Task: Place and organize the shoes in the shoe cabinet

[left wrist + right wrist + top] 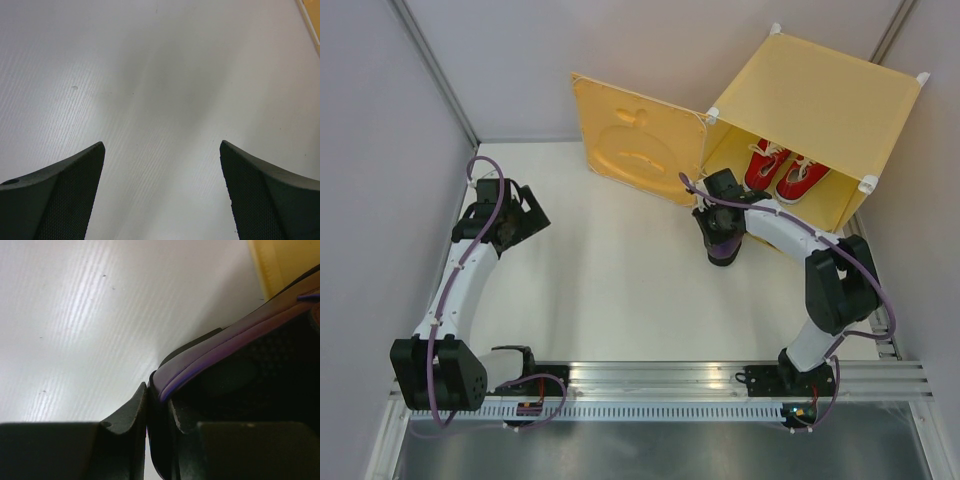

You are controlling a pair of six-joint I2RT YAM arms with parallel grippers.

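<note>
Right tool (152, 405) clenched on the rim of one purple loafer (724, 250), pinching only the collar edge. Shoe sits just in front of the shoe cabinet (820, 100) mouth; lifted or touching the worktop (600, 290), I can't tell. Red sneakers (785, 172) are side by side inside. Left tool (161, 145) is spread wide, holding nothing, well apart. My worry: with so thin a pinch the loafer may twist or slip, and its toe could snag the cabinet's front edge or the open door (635, 140), or shove the sneakers.

Lighting bright and even. Soft shadow lies on the surface (165, 75) ahead of the left gripper (162, 144). Right wrist foreground dark, blurred.
</note>
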